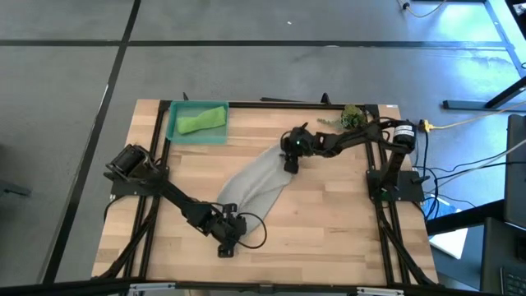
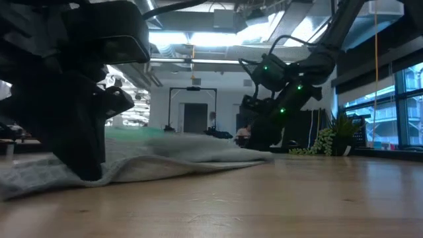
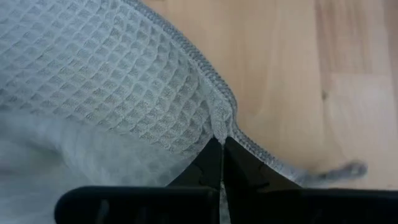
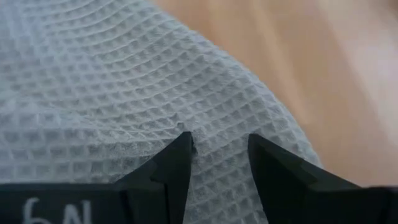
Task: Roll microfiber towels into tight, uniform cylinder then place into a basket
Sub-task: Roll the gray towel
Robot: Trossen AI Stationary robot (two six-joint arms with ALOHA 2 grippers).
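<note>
The wooden table [image 1: 329,222] fills most of what I can see from above, a black frame running along its edges. Stretched slantwise across its middle is the grey towel [image 1: 261,184], loosely bunched into a long strip, its waffle weave plain in both wrist views. In the far left corner sits the teal basket [image 1: 177,131], and the lime green towel [image 1: 202,121] lies inside it as a rough roll. A small leafy plant sprig [image 1: 352,116] rests at the far edge near the right arm's base.

The left claw [image 1: 228,238] is down at the near end of the grey towel, clenched tight on the cloth's hemmed edge [image 3: 217,118]; the fabric puckers into a fold right where the two dark fingers meet. From table height that end of the towel lies low on the wood under the arm.

The right claw [image 1: 291,159] is at the towel's far end, its fingers [image 4: 171,165] spread apart and pressed onto the grey weave, which shows in the gap between them without being pinched
</note>
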